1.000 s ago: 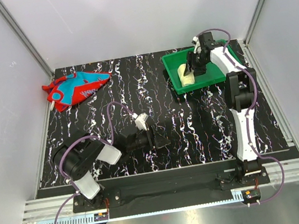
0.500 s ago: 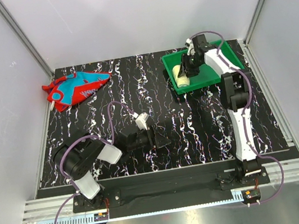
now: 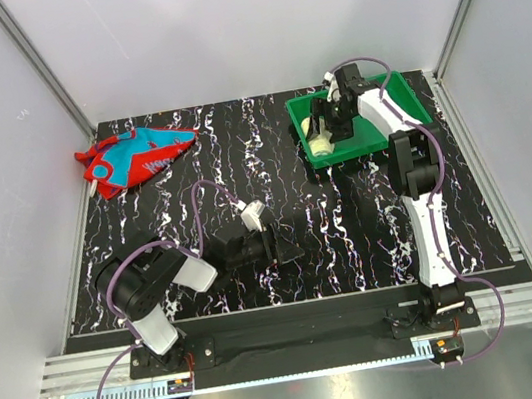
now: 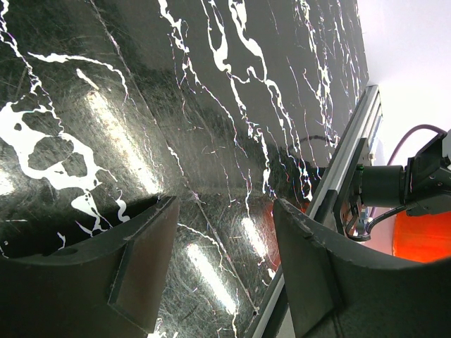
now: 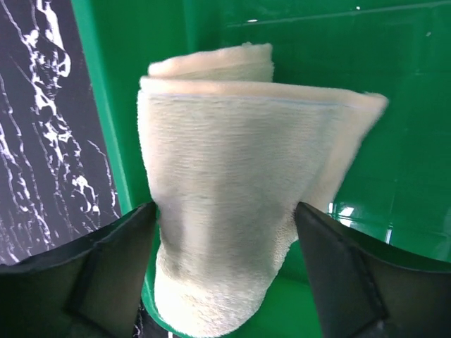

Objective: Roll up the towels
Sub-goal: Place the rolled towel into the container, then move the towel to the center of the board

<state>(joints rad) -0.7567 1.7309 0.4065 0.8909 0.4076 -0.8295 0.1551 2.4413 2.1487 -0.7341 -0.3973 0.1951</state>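
Note:
The pale yellow towel (image 5: 232, 155) is rolled up and leans against the left wall of the green tray (image 5: 366, 56). My right gripper (image 5: 224, 211) straddles the roll with its jaws apart; the right finger (image 5: 338, 267) stands a little off the cloth. From above, this gripper (image 3: 329, 129) hangs over the tray's left end by the yellow towel (image 3: 316, 135). The red towel (image 3: 138, 156) with teal-blue patterns lies crumpled and unrolled at the far left of the table. My left gripper (image 3: 276, 248) rests low near the front, open (image 4: 225, 204), with nothing between its fingers.
The green tray (image 3: 363, 141) sits at the back right of the black marbled table (image 3: 240, 163). White walls and metal rails enclose the table. The left wrist view shows the table's front rail (image 4: 352, 151) and an arm base.
The right gripper moved the yellow roll a little leftward by the tray's left wall and has spread its jaws. The left arm and the red towel have not moved.

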